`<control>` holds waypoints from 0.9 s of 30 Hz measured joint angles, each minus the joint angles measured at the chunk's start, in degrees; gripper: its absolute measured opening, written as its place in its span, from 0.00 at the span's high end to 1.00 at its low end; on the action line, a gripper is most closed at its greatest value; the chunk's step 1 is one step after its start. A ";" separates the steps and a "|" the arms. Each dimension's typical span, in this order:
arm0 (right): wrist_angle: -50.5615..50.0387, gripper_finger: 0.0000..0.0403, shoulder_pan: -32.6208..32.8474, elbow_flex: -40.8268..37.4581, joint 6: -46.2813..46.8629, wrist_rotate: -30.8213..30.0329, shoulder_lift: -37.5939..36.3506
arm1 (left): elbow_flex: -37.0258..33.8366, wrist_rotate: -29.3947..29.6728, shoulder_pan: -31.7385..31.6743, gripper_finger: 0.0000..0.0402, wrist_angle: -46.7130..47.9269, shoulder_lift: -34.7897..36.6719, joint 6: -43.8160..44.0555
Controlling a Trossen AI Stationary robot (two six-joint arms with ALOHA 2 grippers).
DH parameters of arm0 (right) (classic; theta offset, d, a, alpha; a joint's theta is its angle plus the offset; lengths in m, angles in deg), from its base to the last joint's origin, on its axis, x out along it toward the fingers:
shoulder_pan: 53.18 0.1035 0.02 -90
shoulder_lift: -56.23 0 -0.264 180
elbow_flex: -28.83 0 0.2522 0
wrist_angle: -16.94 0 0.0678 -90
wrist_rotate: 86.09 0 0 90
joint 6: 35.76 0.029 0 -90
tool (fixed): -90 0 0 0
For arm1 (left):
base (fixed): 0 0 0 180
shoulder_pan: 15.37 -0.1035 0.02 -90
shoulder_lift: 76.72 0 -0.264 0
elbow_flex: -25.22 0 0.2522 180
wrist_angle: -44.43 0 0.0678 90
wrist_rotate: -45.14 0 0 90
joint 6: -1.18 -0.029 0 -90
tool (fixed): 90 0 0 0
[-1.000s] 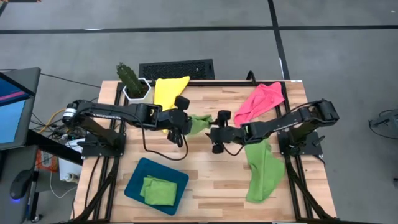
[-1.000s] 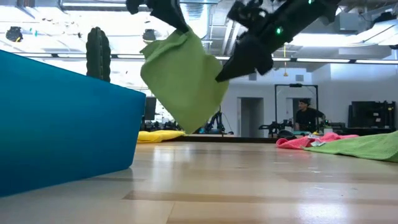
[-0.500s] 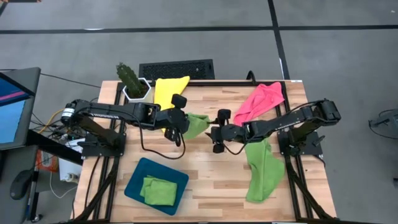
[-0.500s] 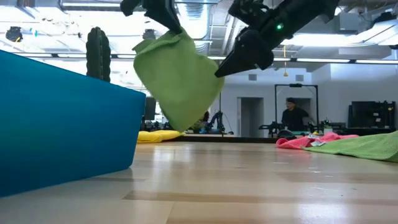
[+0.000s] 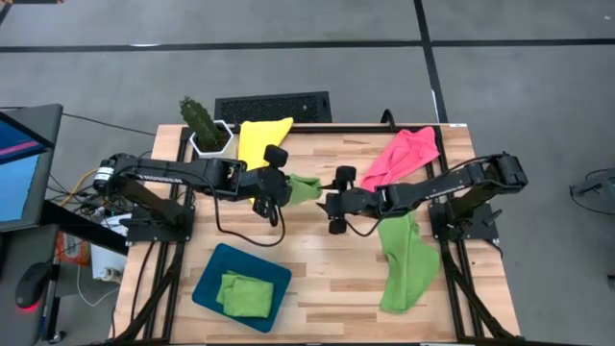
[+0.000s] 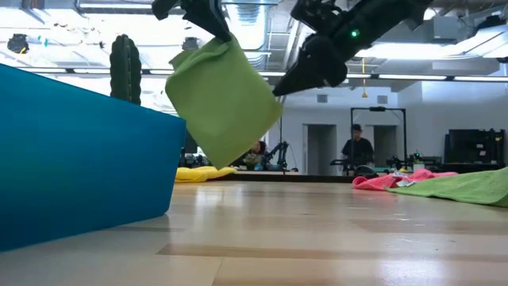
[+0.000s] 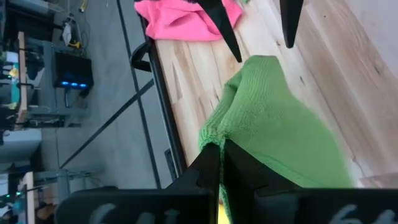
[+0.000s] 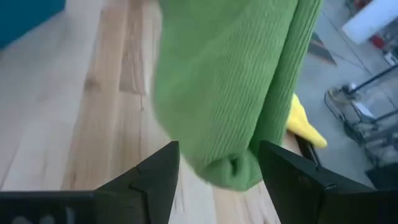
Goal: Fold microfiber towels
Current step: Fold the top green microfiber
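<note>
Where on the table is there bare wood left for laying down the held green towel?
Bare wood lies between the teal tray and the long green towel, below both arms. The back edge is crowded: yellow towel, cactus pot, pink towel. The left gripper holds the lime towel above mid-table, with the right gripper open beside it.

No readable text in any view.

The towels, the tray, the arms, the desk and the room behind carry no legible words, labels, brand marks or numerals; the monitor at the desk's edge shows only coloured shapes, too small to read.
</note>
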 joint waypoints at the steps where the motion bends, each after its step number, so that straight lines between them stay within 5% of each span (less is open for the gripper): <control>1: 0.65 0.39 -0.02 0.00 -0.22 1.05 0.02 | 0.00 0.02 0.00 1.00 0.00 0.00 0.17; 14: 4.65 0.39 -6.32 0.00 0.69 14.50 0.86 | 0.00 0.62 0.62 1.00 -0.26 0.26 -1.33; 27: 2.23 0.39 -9.38 0.16 1.84 17.06 6.35 | 3.11 6.55 1.38 1.00 1.67 0.56 -2.30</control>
